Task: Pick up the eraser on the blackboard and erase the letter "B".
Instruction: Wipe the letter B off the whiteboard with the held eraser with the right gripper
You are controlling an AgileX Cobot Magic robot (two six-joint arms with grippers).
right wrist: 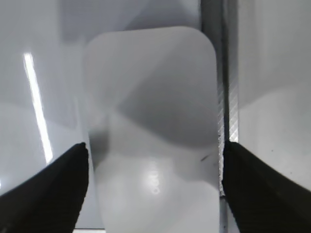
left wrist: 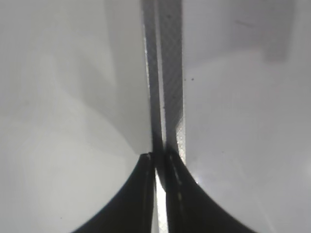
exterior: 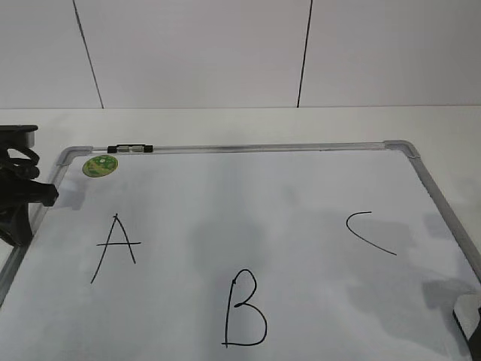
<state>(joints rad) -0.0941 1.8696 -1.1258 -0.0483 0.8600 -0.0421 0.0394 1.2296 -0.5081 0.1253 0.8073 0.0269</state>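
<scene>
The blackboard [exterior: 263,147] is a white board with a silver-grey frame, lying flat. The black letter "B" [exterior: 244,310] is at its front middle. The white glossy eraser [right wrist: 153,121] shows in the right wrist view and partly at the front right edge of the exterior view, lying on the board beside the frame rail [right wrist: 226,73]. My right gripper [right wrist: 154,144] is open, with one finger on each side of the eraser; in the exterior view it is at the front right corner [exterior: 470,323]. My left gripper [left wrist: 159,158] is shut and empty over the board's left frame rail [left wrist: 167,73], at the left edge [exterior: 22,192].
A black "A" [exterior: 115,248] is at the left and a curved "C" [exterior: 367,232] at the right. A round green sticker [exterior: 100,165] sits at the far left corner. A small black clip [exterior: 130,149] is on the far rail. A white wall stands behind.
</scene>
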